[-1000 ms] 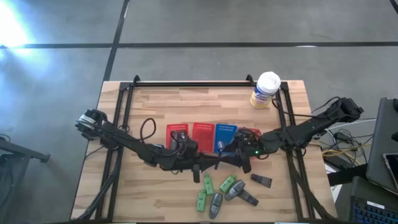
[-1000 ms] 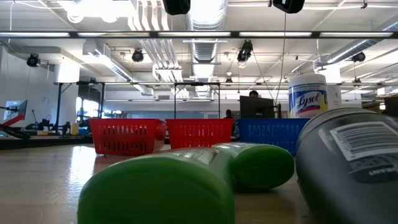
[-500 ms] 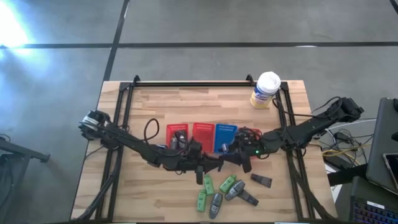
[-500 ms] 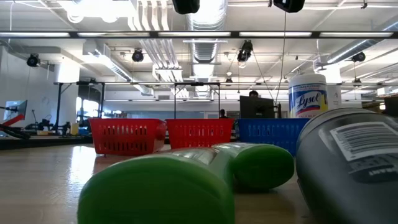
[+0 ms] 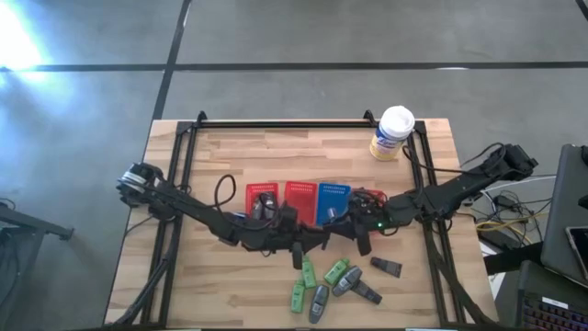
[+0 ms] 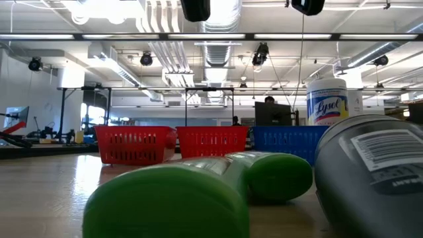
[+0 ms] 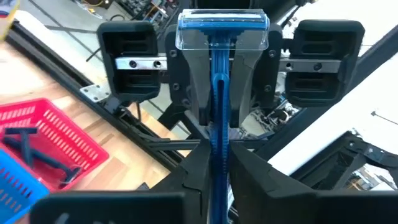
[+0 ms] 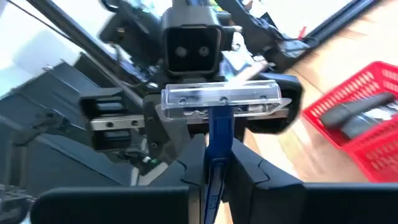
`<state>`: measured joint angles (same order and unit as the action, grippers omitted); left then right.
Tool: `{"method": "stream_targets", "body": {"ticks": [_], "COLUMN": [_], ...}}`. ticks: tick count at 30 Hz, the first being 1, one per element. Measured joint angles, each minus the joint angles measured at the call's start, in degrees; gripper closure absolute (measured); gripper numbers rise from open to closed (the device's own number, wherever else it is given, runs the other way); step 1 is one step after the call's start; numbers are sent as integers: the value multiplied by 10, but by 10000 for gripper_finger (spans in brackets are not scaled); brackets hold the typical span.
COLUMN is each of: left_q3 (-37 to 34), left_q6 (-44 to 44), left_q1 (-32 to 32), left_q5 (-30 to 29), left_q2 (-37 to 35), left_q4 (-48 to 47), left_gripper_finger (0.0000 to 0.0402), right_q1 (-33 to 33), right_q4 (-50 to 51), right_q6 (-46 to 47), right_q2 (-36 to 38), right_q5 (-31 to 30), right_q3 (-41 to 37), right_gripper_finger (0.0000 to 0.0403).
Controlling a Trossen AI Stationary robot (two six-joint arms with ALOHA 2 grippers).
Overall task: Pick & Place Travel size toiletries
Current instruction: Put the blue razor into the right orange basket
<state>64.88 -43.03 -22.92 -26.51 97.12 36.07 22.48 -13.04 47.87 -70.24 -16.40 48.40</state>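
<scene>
High view, both arms meeting mid-table, left fingers (image 7: 214,180) and right fingers (image 8: 214,171) pinching one blue razor (image 7: 217,93)

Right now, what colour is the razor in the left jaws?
Blue handle with a clear cap over the head; the razor shows best in the left wrist view.

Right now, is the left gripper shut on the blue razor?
Yes. The left gripper is shut on the blue razor, its handle pinched between the fingers.

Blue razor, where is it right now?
The blue razor is held where the left gripper and right gripper meet, mid-table in the high view, between the blue basket and the loose toiletries.
</scene>
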Motion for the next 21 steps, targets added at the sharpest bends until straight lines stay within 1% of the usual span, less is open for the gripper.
{"method": "stream_targets", "body": {"ticks": [5,8,10,12,14,16,19,21], "left_q3": [-1,-1,-1,-2,-4,-4,-5,-6], "left_q6": [-24,-42,-42,-41,-48,-74,-107,-108], "left_q1": [0,-2,-2,-1,2,6,15,24], "left_q5": [-8,1,1,1,-1,-3,-4,-5], "left_q2": [-11,-22,-31,-45,-65,-90,-122,-141], "left_q4": [-44,-62,-93,-149,-223,-311,-435,-493], "left_gripper_finger": [299,270,250,231,214,200,188,187], "right_q1": [-11,-22,-30,-38,-46,-55,-64,-63], "right_q4": [48,79,108,148,207,280,395,468], "right_q6": [13,15,26,47,79,128,206,255], "right_q2": [2,3,5,8,9,12,13,11], "right_q5": [-1,-10,-23,-30,-36,-36,-31,-21], "right_q3": [0,0,-1,-1,-1,-1,-1,-2], "right_gripper_finger": [373,373,373,374,373,373,371,371]}}
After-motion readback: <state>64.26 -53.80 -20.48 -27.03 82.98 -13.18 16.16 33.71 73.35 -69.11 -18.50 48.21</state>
